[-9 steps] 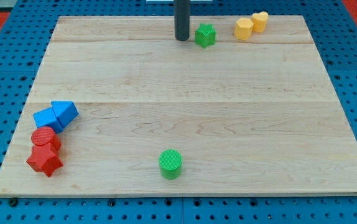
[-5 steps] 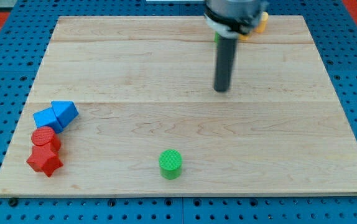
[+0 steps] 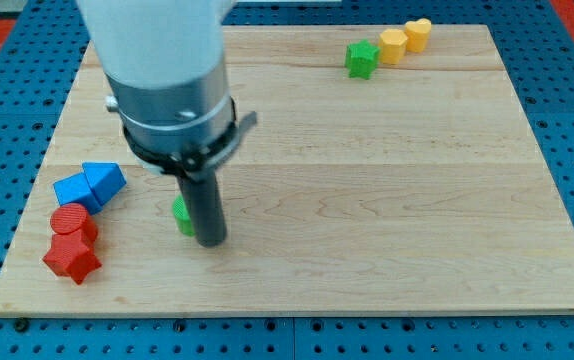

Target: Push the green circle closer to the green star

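Note:
The green circle (image 3: 181,215) lies left of the board's middle, towards the view's bottom, mostly hidden behind the rod. My tip (image 3: 212,240) rests on the board just right of it, touching or nearly touching it. The green star (image 3: 361,59) sits near the view's top right, far from the circle and touching a yellow block.
Two yellow blocks (image 3: 394,45) (image 3: 418,34) sit right of the green star at the top edge. Two blue blocks (image 3: 103,181) (image 3: 72,190), a red circle (image 3: 71,222) and a red star (image 3: 71,258) cluster at the board's (image 3: 367,200) left edge.
The rod swept from the top centre down to the bottom left. The green circle moved left and slightly up. The green star shifted right, against the yellow block.

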